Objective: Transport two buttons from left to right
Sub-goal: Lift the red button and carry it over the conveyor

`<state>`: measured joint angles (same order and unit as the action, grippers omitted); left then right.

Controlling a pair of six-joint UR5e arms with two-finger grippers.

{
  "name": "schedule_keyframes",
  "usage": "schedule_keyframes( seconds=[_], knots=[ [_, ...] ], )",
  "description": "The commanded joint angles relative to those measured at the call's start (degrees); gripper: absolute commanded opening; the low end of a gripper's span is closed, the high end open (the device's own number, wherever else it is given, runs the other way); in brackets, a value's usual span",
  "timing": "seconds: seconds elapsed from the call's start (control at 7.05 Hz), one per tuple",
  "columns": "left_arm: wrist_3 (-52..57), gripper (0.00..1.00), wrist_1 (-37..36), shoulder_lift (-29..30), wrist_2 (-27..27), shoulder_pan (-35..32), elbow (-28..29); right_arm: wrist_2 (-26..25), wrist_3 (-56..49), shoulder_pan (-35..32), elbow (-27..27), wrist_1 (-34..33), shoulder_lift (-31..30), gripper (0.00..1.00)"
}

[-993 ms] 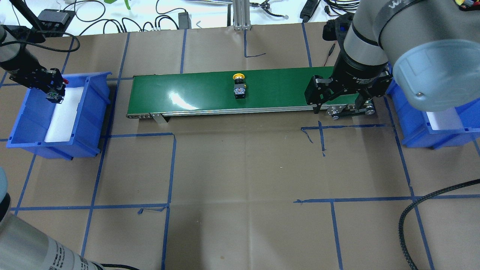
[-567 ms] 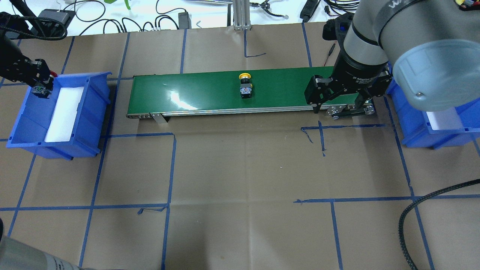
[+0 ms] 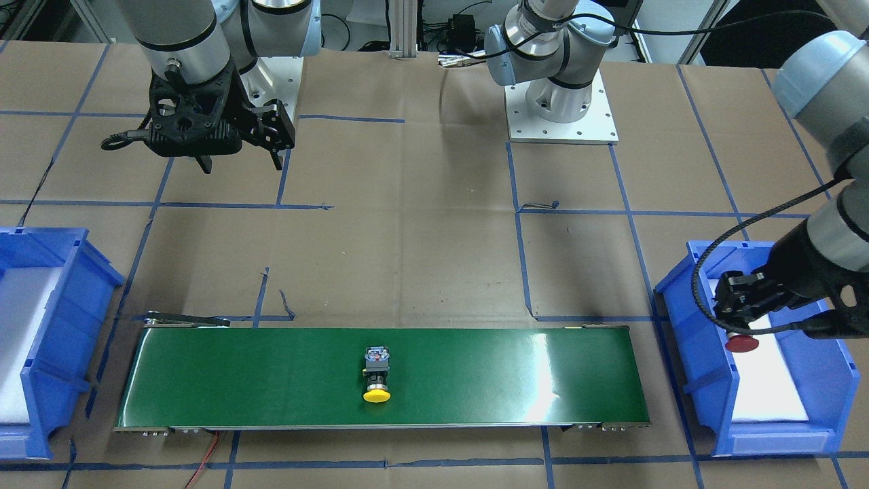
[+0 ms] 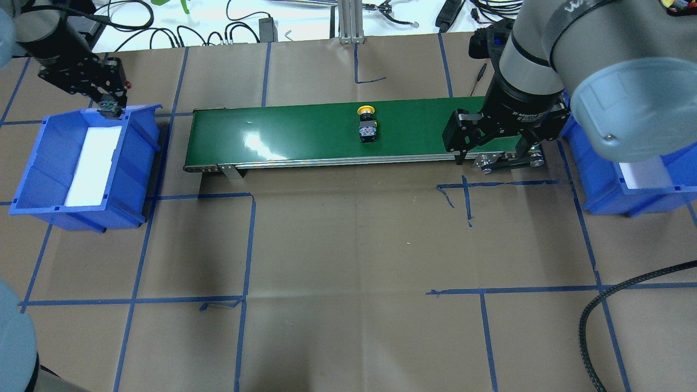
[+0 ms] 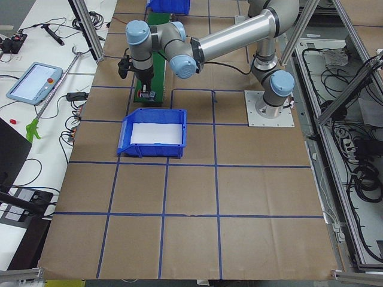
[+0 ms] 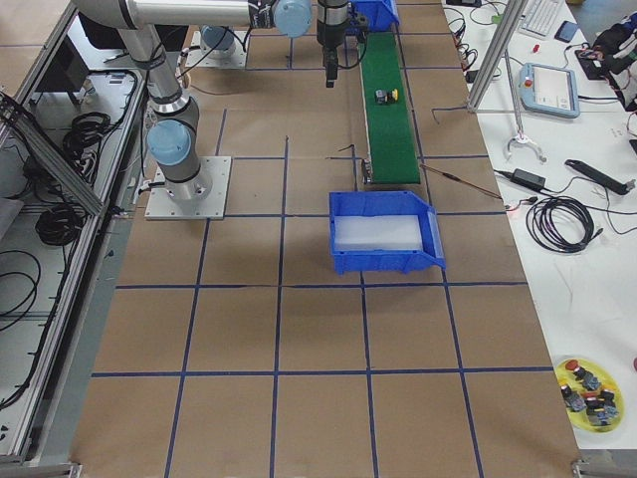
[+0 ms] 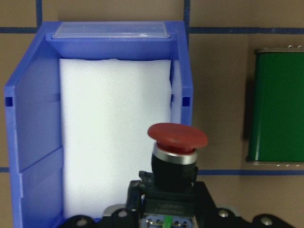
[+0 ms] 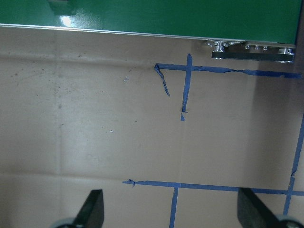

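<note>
My left pincer [image 7: 167, 205] is pinched on the black body of the red button [image 7: 177, 136]. The button's mushroom cap juts out clear of my fingers. Directly under this pincer lies the white foam pad [image 7: 109, 133] that lines the blue bin [image 7: 28, 142]. The button hangs above the pad without touching it, close to the bin wall on the belt side. In the overhead view the same pincer [image 4: 109, 100] sits over the bin's far corner [image 4: 32, 163], and the front-facing view shows the red cap [image 3: 741, 343] just below the clamped fingers [image 3: 736, 319]. Farther out, beyond that wall, the end of the green conveyor belt [image 7: 280, 104] begins, apart from the bin, with brown paper and a blue tape line between them. Well along the belt [image 4: 283, 130], about midway between my two pincers, the yellow button [image 4: 368, 124] lies on its side. Its cap points toward the belt's far edge and its terminal block toward me. Past it, my right pincer [image 4: 493, 149] hovers at the belt's other end, spread wide and gripping nothing. Its wrist camera shows both fingers [image 8: 92, 209] far apart over taped brown paper [image 8: 95, 118], with the belt's near edge [image 8: 142, 14] just ahead. Beside this pincer, on its outer side, stands the second blue bin [image 4: 604, 185], also padded in white.
</note>
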<state>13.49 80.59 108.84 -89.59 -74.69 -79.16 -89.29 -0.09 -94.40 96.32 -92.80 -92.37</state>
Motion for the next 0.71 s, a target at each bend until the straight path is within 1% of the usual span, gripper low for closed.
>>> schedule_keyframes(
  seconds=[0.0,0.28,0.43,0.57],
  knots=[
    [-9.0,0.00,-0.3,1.6,0.3,-7.8,-1.0,0.0,0.0,-0.1,0.0,0.0,0.0,1.00],
    [-8.8,0.00,-3.9,6.3,0.4,-9.0,-2.7,0.0,0.0,-0.1,0.0,0.1,0.0,1.00],
    [-8.6,0.00,-7.3,7.4,1.6,-9.2,-4.8,0.1,0.0,0.0,0.0,0.0,0.0,1.00],
    [-8.7,0.00,-12.7,7.7,1.8,-9.2,-6.9,0.0,0.0,0.0,0.0,0.1,0.0,1.00]
  ],
)
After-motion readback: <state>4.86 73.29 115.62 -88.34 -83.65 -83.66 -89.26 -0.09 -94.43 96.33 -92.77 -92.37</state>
